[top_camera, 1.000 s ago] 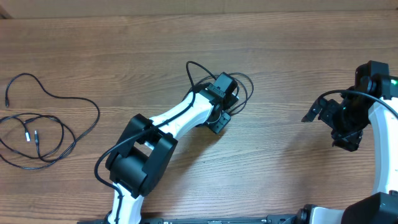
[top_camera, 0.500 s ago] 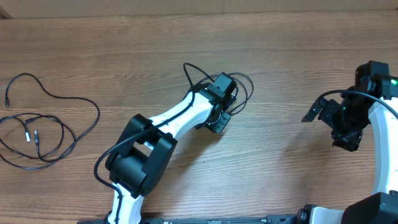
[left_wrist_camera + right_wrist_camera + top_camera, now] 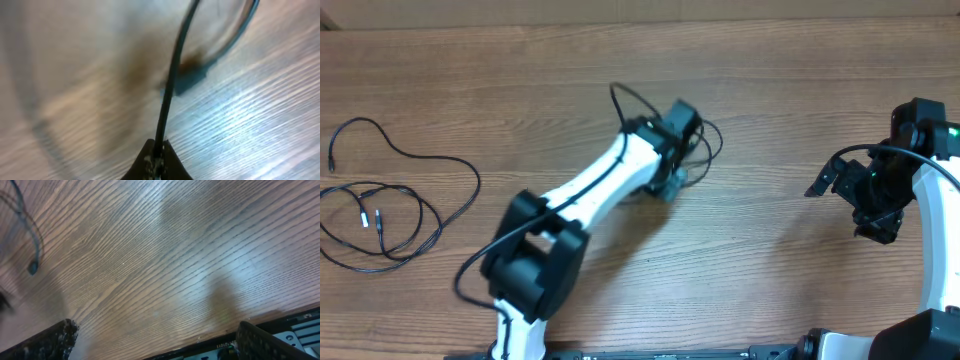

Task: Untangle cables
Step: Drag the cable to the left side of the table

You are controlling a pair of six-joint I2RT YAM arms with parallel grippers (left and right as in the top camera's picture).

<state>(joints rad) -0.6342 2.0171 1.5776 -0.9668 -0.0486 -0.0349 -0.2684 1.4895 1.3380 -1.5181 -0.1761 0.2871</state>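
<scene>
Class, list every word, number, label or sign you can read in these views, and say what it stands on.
Nothing readable on the wooden table or the cables.
Tiny pale print at the right wrist view's bottom edge: too small and blurred to read.

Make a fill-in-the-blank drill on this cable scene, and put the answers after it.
1. The left pincer is ____ (open/shut) on the thin dark cable.
2. The right pincer, with its jaws far apart, holds ____.
3. In the overhead view, the loose cables lie on the ____ arm's side of the table.

Missing words: shut; nothing; left.
</scene>
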